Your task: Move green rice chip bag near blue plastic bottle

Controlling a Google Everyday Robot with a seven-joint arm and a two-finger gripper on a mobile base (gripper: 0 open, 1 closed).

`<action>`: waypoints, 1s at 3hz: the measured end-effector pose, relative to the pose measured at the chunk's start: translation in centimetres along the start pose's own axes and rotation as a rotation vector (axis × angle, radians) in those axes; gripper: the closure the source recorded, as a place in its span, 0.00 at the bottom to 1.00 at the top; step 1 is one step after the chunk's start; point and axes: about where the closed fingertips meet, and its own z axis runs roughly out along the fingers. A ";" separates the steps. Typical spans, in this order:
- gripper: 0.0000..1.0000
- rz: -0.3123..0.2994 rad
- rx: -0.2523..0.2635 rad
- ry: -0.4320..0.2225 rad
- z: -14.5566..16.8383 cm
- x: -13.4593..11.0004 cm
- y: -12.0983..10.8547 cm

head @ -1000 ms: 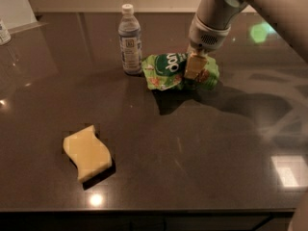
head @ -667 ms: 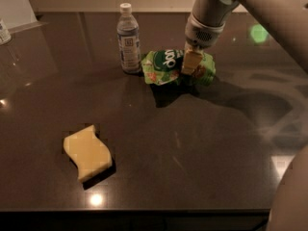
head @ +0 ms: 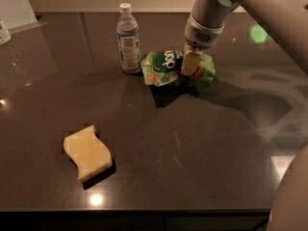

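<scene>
Yellow wavy sponge [head: 88, 153] lies toward the desk's front-left corner; blue plastic bottle [head: 128, 40] stands upright near the back edge; just right of it, green rice chip bag [head: 166, 67], long axis left-right; the gripper [head: 191, 62], jaws opening over its right end from above; dark glossy desk [head: 192, 148]; pale wall behind.

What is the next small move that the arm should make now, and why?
Probably finish opening the gripper and lift it straight up. It is opening over the right half of the green rice chip bag, whose left edge already lies beside the blue plastic bottle, almost touching it. Going further left could tip the upright bottle.
</scene>
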 end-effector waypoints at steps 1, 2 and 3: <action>0.09 -0.001 0.000 -0.001 0.2 -0.1 0.0; 0.00 -0.001 -0.001 -0.001 0.4 -0.1 0.0; 0.00 -0.001 -0.001 -0.001 0.4 -0.1 0.0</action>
